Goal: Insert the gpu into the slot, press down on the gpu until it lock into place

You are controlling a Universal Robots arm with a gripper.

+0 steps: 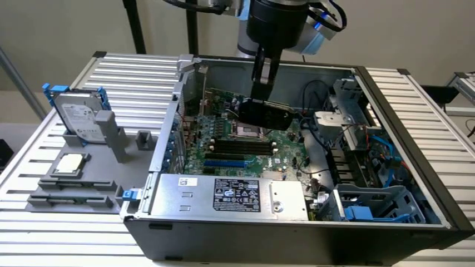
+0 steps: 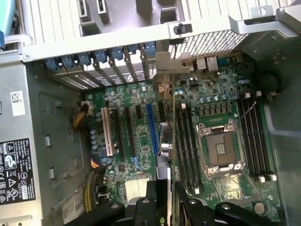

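the gripper (image 1: pixel 261 98) is clamped on the upper edge of the gpu (image 1: pixel 270 114), a stiff, light but fragile card, likely best held by its shroud, not its contacts

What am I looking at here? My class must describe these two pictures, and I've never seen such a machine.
A robot arm ends in a gripper, working over an open computer case. One picture comes from a camera off the arm, the other from a camera on its wrist, looking down at the circuit board. The gripper is shut on a black card, the gpu, held above the board; the blue slot is bare. A hard drive stands outside the case.
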